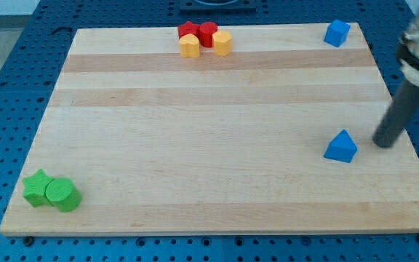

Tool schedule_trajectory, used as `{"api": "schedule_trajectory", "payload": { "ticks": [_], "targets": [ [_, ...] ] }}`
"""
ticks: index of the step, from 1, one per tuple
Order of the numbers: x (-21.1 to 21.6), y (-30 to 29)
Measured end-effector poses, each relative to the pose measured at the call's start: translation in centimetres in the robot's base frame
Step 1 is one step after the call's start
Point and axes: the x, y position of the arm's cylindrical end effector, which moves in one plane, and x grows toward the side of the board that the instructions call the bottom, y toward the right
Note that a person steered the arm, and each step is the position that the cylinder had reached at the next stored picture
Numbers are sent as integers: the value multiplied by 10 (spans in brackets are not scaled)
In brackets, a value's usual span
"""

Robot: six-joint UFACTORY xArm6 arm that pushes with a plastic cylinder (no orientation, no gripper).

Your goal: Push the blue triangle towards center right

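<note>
The blue triangle (341, 146) lies on the wooden tabletop (209, 109) at the view's right, a little below the middle height of the board and near its right edge. Its peak points toward the view's top, and its darker face is turned toward the view's bottom.

My tip (384, 143) stands just beside the triangle, on its right side, with a narrow strip of bare wood between them (they are apart, not touching). The dark rod rises from there toward the view's upper right, where it joins a pale cylindrical fitting. There is no hand on this arm, so nothing is wide, narrow or holding; the rod only rests its end at the tabletop.

A second blue block (337, 33), blocky with a sloped top, sits well apart at the view's top right corner.

At the top edge, left of centre, four blocks cluster together, touching: a red star-like block (188, 30), a red cylinder (208, 33), a yellow block (189, 46) and another yellow block (222, 43).

At the bottom left corner, a green star (37, 188) touches a green cylinder (63, 195).
</note>
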Motion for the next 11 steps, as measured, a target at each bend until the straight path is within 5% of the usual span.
{"api": "schedule_trajectory", "payload": {
  "ticks": [1,4,7,11],
  "targets": [
    [41,-7],
    [-32,-63],
    [64,-68],
    [-59,-108]
  ]
}}
